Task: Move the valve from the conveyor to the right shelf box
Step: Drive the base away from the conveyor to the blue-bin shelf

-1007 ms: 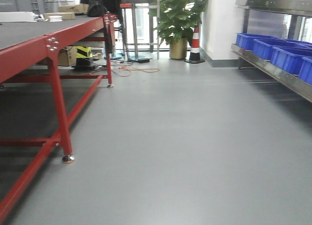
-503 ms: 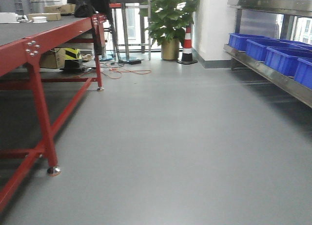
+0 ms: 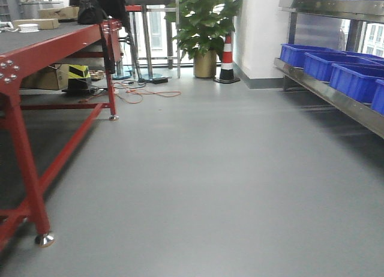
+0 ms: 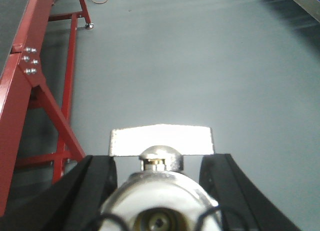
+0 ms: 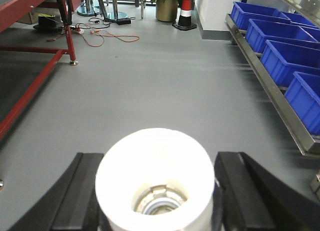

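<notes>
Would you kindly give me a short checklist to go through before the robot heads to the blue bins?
1. Grip of the left claw on the silver metal valve: ok.
2. Grip of the right claw on the white cylindrical part: ok.
3. The grey floor ahead unobstructed: ok; the orange cable lies far off.
4. The red metal table frame apart from both claws: ok.
5. Room in the blue plastic bins on the steel shelf: cannot tell.
</notes>
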